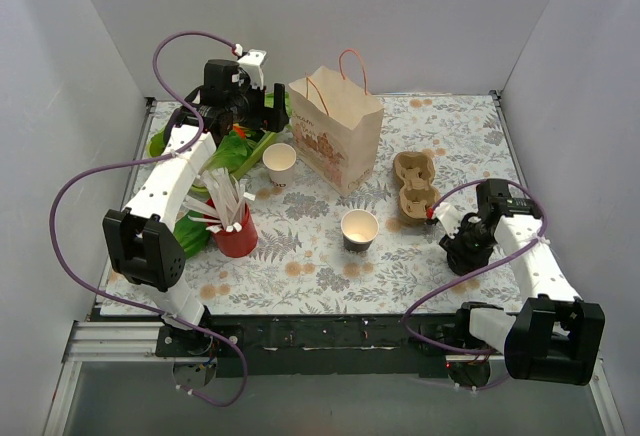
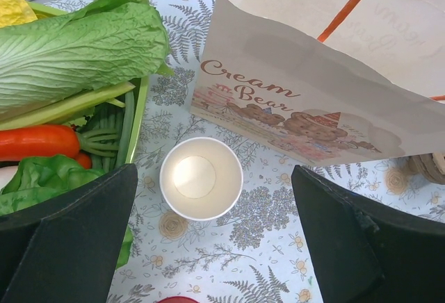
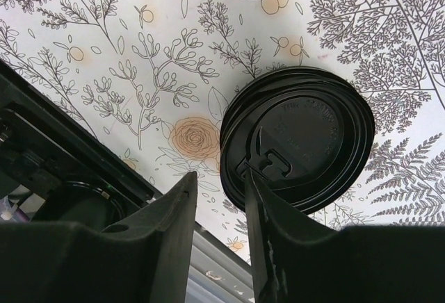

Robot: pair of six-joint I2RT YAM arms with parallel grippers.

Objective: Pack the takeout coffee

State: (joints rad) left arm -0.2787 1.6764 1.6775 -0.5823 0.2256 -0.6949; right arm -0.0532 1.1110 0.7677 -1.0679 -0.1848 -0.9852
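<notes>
So, right hand (image 3: pixel 220 181) half-closed astride lid (image 3: pixel 299 140) rim, not pinching yet; left hand (image 2: pixel 215 171) spread wide. Coffee cup (image 1: pixel 360 228) lidless, middle of tabletop (image 1: pixel 300 266). Shallow edge bite could let lid slip or flip.

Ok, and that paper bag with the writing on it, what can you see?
The paper bag is pale tan with thin orange cord handles. Its side says "Cream Bear" in brown letters above a brownish picture. It stands upright, mouth open, towards the back of the flowery table cover. A lidless white cup stands close by its left corner. Only the table cover seems to touch it.
</notes>
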